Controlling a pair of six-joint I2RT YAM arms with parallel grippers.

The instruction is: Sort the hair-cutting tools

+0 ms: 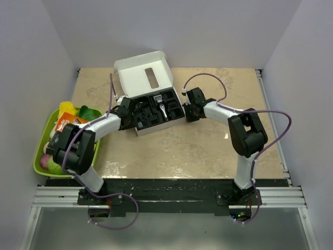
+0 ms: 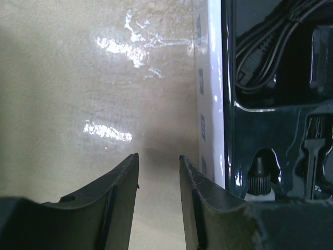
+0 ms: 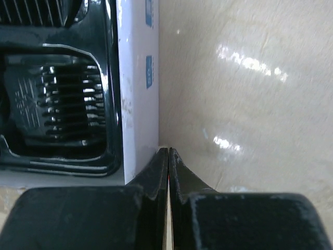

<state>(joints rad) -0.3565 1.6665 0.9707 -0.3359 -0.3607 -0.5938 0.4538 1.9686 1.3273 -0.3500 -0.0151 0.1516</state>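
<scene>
A white box [image 1: 141, 77] with its lid up stands mid-table, holding a black insert [image 1: 156, 112]. In the insert I see a silver-headed piece [image 1: 163, 108], a coiled thin black cord [image 2: 265, 47] and a toothed black comb attachment [image 3: 62, 104]. My left gripper [image 1: 126, 105] is at the box's left side. In the left wrist view it [image 2: 158, 156] hovers over bare table beside the white wall [image 2: 210, 104], jaws apart with nothing between them. My right gripper [image 1: 186, 107] is at the box's right side, and in the right wrist view it [image 3: 168, 151] is shut, tips against the box wall [image 3: 138, 78].
A green tray [image 1: 39, 156] with colourful packets and fruit sits at the table's left edge, next to the left arm's elbow. White walls close in the table on three sides. A small ribbed black cap [image 2: 258, 174] stands in the insert near my left fingers.
</scene>
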